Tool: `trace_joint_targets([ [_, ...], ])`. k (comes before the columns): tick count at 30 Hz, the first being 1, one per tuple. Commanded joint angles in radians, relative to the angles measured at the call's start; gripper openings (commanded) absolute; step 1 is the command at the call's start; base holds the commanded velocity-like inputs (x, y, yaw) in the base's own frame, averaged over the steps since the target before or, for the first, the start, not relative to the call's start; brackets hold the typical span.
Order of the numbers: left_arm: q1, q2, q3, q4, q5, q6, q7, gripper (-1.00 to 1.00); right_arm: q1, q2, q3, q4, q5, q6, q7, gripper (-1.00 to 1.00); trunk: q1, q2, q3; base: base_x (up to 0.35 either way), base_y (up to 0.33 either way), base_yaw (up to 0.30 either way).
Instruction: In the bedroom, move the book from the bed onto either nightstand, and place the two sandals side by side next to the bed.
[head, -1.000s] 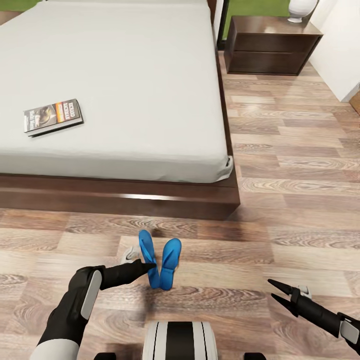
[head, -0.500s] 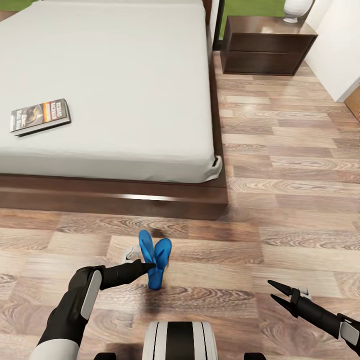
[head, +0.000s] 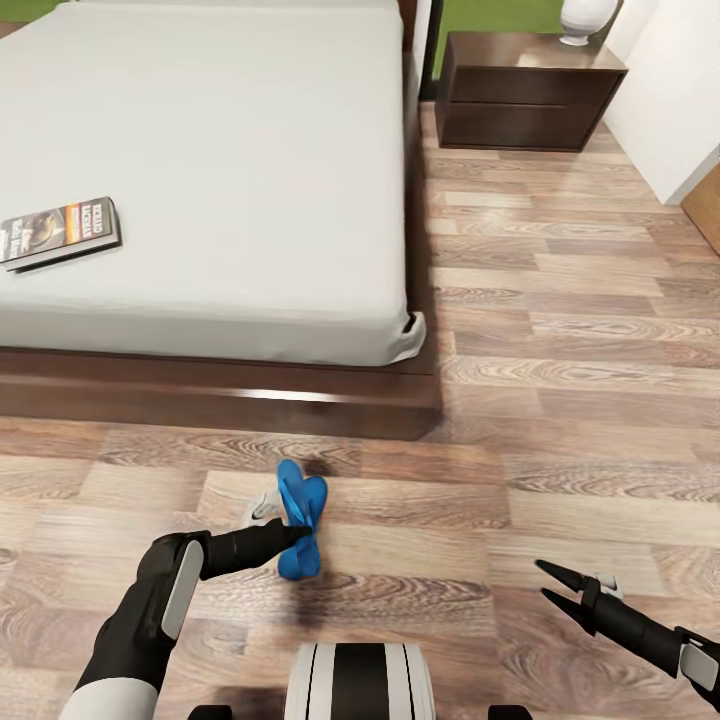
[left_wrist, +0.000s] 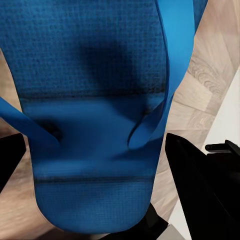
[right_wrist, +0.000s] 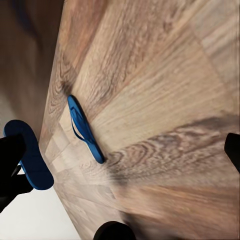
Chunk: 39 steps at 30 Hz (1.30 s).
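left gripper: I'm gripping one sandal, lifting it above the floor
other sandal: lying flat on planks below it, near the bed foot
right gripper: I'm keeping it spread, carrying nothing
book: sitting on mattress
nightstand: beside bed

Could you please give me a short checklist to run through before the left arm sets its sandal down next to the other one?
1. Left gripper shut on the held sandal: ok, seen from the left wrist the sole sits between the dark fingers.
2. Other sandal flat on the wood floor: ok.
3. The two sandals side by side: not ok, one is still lifted.
4. Landing spot near the bed: ok, bare planks lie in front of its frame.
5. Right gripper out of the way: ok, open and apart.
6. Book moved to the nightstand: not ok, still on the mattress.
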Motion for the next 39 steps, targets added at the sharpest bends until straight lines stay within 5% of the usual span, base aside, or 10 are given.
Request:
trace_joint_targets([
  [1,0.000,-0.001,0.003,-0.001,-0.006,0.004,-0.009,-1.00,-0.001,0.000,-0.007,0.003,0.003,0.009,0.003,1.00,0.000,0.000,-0.001,0.000,-0.166,0.000],
  [23,0.000,0.010,0.002,-0.002,-0.009,0.005,-0.006,-1.00,-0.001,0.000,-0.007,0.003,0.003,0.009,0.002,1.00,0.000,0.000,-0.001,0.000,-0.136,0.000],
  [27,-0.018,0.006,-0.001,-0.002,-0.030,0.006,0.031,-1.00,-0.001,0.000,-0.007,0.003,0.003,0.009,0.002,1.00,0.000,0.000,-0.001,0.000,-0.004,0.000],
  [34,-0.063,-0.008,-0.064,-0.002,-0.067,0.008,0.107,-1.00,-0.001,0.000,-0.007,0.004,0.002,0.009,0.000,1.00,0.000,0.000,-0.001,0.000,0.000,0.000],
  [39,-0.094,-0.046,-0.113,0.004,-0.083,0.008,0.125,-1.00,-0.001,0.000,-0.007,0.004,0.002,0.009,0.000,1.00,0.000,0.000,-0.001,0.000,0.000,0.000],
])
